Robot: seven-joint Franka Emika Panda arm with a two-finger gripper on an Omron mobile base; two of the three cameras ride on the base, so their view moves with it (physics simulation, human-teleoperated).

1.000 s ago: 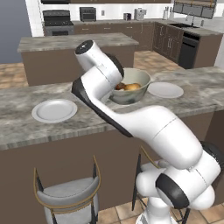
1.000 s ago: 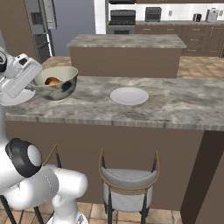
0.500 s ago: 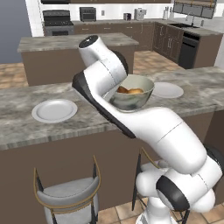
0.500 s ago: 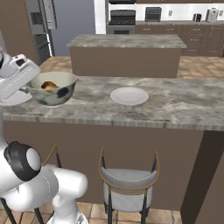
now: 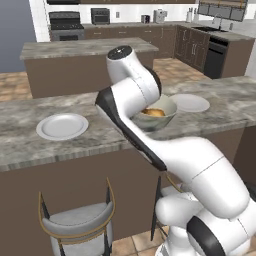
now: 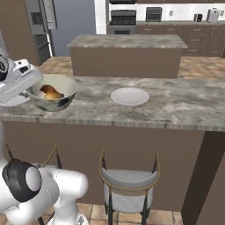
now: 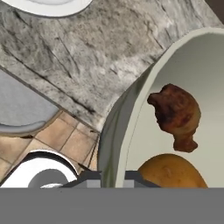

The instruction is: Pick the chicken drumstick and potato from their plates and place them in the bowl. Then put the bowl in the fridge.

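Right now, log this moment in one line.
tool: gripping bowl rim | bowl: holds chicken drumstick, potato | plates: empty

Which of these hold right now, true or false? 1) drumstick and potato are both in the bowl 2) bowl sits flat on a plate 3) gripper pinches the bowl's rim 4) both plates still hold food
1) True: the chicken drumstick and the potato lie in the bowl.
2) False: it is at the counter edge, beside the plates.
3) True: the gripper straddles the rim.
4) False: both plates are bare.
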